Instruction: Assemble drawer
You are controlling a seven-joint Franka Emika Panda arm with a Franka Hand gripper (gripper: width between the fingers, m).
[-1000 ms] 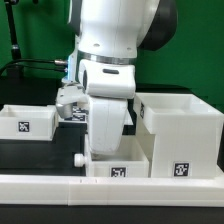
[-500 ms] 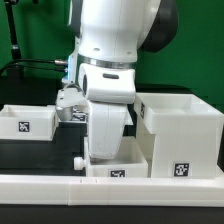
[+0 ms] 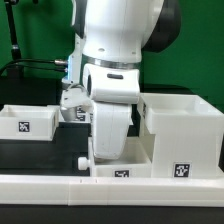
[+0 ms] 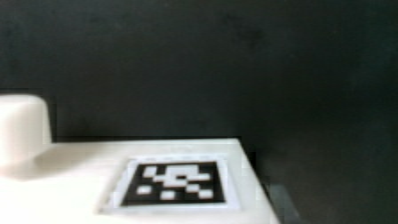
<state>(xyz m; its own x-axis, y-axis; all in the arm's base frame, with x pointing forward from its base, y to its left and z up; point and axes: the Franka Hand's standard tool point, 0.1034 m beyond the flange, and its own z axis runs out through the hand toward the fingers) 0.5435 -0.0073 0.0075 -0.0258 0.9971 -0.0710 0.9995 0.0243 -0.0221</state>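
The drawer's large white casing (image 3: 182, 128) stands at the exterior view's right, with a tag (image 3: 181, 170) on its front. One shallow tray (image 3: 24, 122) with a tag lies at the left. A second tray (image 3: 118, 171) with a white knob (image 3: 82, 160) sits in front of the arm, against the casing's left side. My gripper (image 3: 106, 150) reaches down into this tray, and its fingers are hidden behind the hand and the tray wall. The wrist view shows a white tagged surface (image 4: 175, 184) very close and a white rounded part (image 4: 18, 135). No fingers show there.
A long low white rail (image 3: 60, 186) runs along the front edge. The table top (image 3: 40, 158) is black. A green backdrop (image 3: 40, 30) and a dark stand are behind the arm, with cables at the left.
The arm and the middle tray have shifted slightly toward the exterior view's right, nearer the casing.
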